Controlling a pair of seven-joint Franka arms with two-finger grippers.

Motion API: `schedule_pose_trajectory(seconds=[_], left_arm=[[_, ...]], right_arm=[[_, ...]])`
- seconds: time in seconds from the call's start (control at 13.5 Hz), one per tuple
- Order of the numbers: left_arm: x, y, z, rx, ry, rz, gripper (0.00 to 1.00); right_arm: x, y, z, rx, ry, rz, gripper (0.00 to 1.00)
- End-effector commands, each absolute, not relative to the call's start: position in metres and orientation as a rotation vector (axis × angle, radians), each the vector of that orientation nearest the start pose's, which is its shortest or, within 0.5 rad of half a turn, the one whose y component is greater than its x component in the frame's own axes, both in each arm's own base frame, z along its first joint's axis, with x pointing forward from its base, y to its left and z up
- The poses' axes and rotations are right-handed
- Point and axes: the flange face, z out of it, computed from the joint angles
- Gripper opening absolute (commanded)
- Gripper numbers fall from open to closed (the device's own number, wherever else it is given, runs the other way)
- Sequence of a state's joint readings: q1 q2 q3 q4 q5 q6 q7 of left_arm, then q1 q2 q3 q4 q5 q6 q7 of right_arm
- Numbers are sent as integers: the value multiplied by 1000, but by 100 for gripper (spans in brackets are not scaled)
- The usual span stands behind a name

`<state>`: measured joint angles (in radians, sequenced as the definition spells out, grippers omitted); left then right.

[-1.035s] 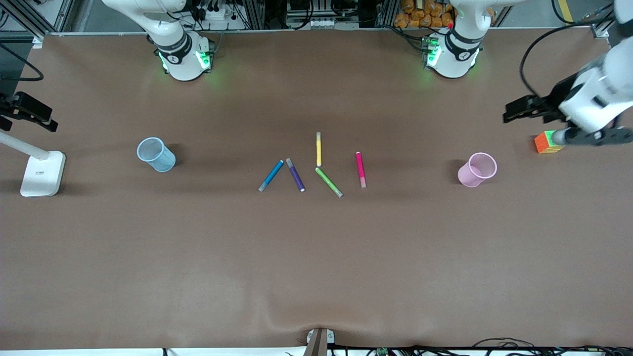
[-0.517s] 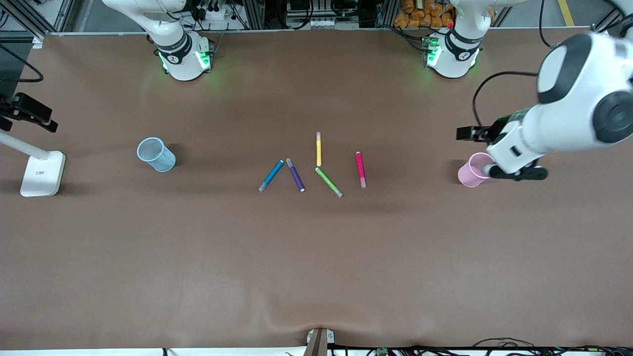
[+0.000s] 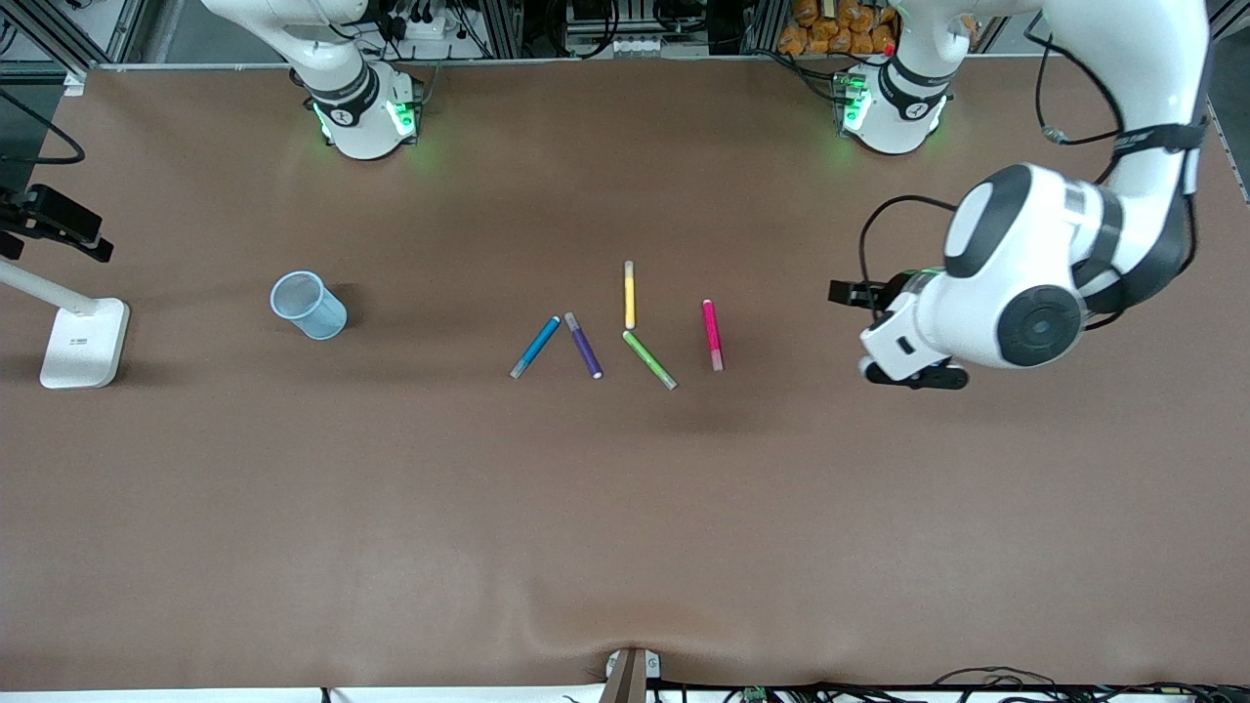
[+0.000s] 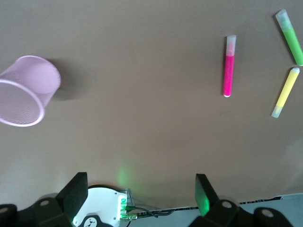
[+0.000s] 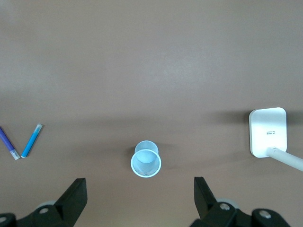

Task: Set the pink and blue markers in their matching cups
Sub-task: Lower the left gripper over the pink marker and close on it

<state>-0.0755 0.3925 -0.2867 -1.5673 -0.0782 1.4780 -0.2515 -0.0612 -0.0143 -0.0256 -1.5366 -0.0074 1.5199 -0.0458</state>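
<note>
**Left arm swings in over the pink cup; no marker picked yet**

Since a second ago the left arm has swept from the table edge by its own end toward the centre; its bulk now covers the pale pink translucent cup in the front view. Markers and both cups have not shifted. The right arm waits high, out of the front view apart from its base and gripper.

Across the table, from the right arm's end to the left arm's:
- White lamp base [image 3: 84, 343] near the table edge.
- Light blue translucent plastic cup [image 3: 308, 305], upright, empty; right gripper [image 5: 137, 196] hangs high over it, jaws spread wide, holding nothing.
- Bright blue felt-tip marker with grey end [image 3: 535, 347], lying slanted, its upper end just beside the darker purple marker [image 3: 583, 345].
- Yellow marker [image 3: 629, 294] and green marker [image 3: 649, 359], not for this task.
- Magenta-pink marker with pale end [image 3: 712, 334], lying flat, apart from the others, pale end nearer the front camera.
- Pale pink translucent cup [image 4: 27, 90], upright, empty, seen only in the left wrist view.
- Left gripper [image 4: 140, 191] over the bare table between pink marker and pink cup, jaws wide, empty.

Step in hand, by my judgement: approach to the pink marker. Next move calls for carrying the left gripper over the marker's middle, turning the jaws across its length, then descending. Slim barrel on a flat mat; the fingertips will need to come right down to the surface.
</note>
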Motion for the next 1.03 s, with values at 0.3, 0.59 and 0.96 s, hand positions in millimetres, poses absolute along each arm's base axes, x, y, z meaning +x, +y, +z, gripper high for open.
schedule_pose_trajectory(seconds=[0.3,0.59,0.96], left_arm=[[574,-272,343,-3058,51,789,100],[568,-306,302,-3048,-62,776,100],[559,-344,251,-3057,-84,763,100]], right_arm=[[575,-46,588,-3160,58,169,100],[579,-48,574,-3154,65,213,100],[590,-49,554,-3147,108,248,100]])
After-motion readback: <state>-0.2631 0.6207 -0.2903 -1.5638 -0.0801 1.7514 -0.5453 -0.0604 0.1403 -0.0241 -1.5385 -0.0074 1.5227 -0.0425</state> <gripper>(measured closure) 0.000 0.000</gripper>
